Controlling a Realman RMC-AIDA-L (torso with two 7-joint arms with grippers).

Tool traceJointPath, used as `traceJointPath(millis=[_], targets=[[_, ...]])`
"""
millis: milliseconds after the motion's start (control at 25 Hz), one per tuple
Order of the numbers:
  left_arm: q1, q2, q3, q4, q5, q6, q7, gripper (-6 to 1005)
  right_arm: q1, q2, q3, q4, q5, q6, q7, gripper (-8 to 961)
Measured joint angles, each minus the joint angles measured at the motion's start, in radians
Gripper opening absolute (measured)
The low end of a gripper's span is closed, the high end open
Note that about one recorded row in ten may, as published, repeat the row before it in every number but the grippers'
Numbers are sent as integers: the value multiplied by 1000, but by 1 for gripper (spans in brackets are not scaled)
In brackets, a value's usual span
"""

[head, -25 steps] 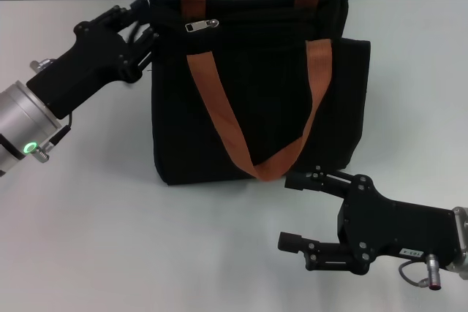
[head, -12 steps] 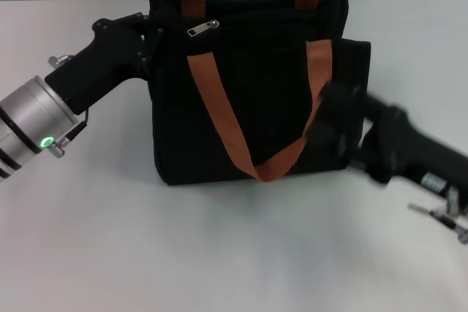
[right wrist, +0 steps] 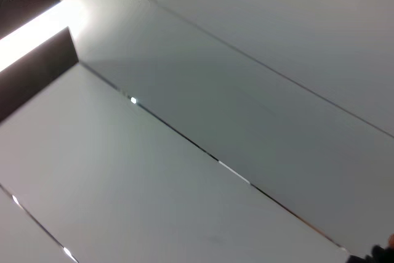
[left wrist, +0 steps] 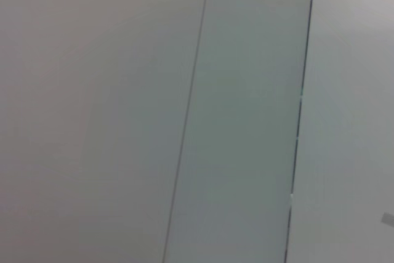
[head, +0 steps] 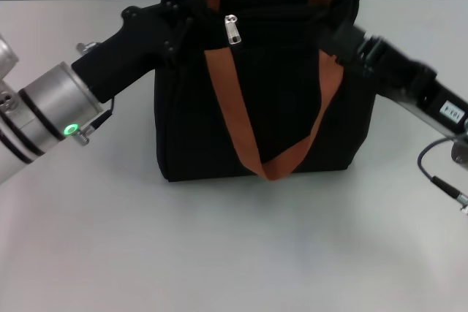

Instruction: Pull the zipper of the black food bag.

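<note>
Boxy black fabric food bag [head: 256,85] upright on white bench [head: 219,253], silver zipper tab [head: 232,29] near its top-left; left hand [head: 178,14] beside tab, right hand [head: 344,34] at top-right corner, grips indiscernible: brace right, pull along zip line

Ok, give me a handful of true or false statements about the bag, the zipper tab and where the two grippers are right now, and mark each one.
1. The black food bag stands upright on the table. True.
2. The zipper tab sits at the bag's right end. False: it hangs near the left orange strap.
3. The left gripper is at the bag's upper left corner. True.
4. The right gripper rests on the table in front of the bag. False: it is up at the bag's upper right side.
</note>
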Motion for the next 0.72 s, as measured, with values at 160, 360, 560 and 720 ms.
traceJointPath(millis=[160, 360, 560, 720], targets=[[-24, 0, 2, -13, 5, 4, 0, 9, 8, 0, 1, -3, 42, -4, 52, 831], [-33, 0, 3, -14, 5, 24, 1, 11, 1, 3, 2, 3, 88, 38, 45, 818], [-56, 0, 3, -22, 7, 29, 5, 12, 20, 5, 13, 50, 140, 74, 61, 627], [-79, 0, 3, -42, 6, 27, 25, 14, 37, 5, 10, 78, 157, 102, 56, 489]])
